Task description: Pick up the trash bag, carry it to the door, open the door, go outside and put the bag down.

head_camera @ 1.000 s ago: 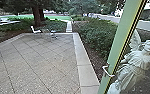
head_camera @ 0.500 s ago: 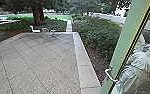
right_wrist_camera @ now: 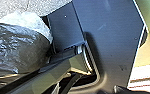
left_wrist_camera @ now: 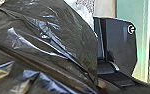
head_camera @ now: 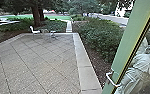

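Door wider open than a second ago: green edge leaning from one to five o'clock in the head view, handle near half past four, both farther from the centre. Leaves, by the look of it, a broader way out with the bag; going through and putting down yet to do. Compared with the earlier frame, statue in the glass at half past three, slipped outward too and now partly cut off. Paving at eight o'clock, hedge at two, white chair at ten, all nearly unshifted; suggests a swinging door more than a turning robot.

Left wrist view: dark trash bag, large, creased and shiny, close to the camera, with whitish plastic just behind and the robot's own dark plate beside. Probably being carried; clear of the ground or not, hard to say. Left claw spread, pressed together or pinching the bag: cannot tell.

Right wrist view: same bag, rounded and bulging, near the robot's plate. Right claw likewise impossible to judge. Could snag thin plastic on the handle if passing too close.
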{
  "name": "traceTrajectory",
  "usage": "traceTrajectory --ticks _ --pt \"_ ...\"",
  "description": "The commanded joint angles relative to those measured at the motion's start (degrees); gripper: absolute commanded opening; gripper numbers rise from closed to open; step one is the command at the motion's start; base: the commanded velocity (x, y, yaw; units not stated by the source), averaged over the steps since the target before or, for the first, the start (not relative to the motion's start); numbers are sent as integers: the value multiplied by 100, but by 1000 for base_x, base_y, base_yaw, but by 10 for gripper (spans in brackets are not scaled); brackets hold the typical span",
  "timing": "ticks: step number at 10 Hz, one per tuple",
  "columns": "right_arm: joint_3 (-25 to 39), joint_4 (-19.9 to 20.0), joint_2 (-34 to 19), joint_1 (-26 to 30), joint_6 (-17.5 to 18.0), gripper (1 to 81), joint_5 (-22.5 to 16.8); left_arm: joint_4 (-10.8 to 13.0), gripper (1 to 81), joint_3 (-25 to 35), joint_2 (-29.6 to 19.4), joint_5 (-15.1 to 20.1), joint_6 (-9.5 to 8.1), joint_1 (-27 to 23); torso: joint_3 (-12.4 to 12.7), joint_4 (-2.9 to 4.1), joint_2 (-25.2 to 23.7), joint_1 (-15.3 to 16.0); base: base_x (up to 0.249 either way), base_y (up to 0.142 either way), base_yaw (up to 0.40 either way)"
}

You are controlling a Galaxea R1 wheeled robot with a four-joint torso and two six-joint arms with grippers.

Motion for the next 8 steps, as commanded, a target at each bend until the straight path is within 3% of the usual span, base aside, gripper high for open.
traceTrajectory --ticks 1,8 --pt "37 -21 65 141 -9 811 -420 19 10 30 -12 430 25 -206 0 0 0 2 88 0 0" --pt "45 -30 65 158 -9 811 -420 10 10 30 -21 430 25 -197 -2 0 0 -1 88 0 0"
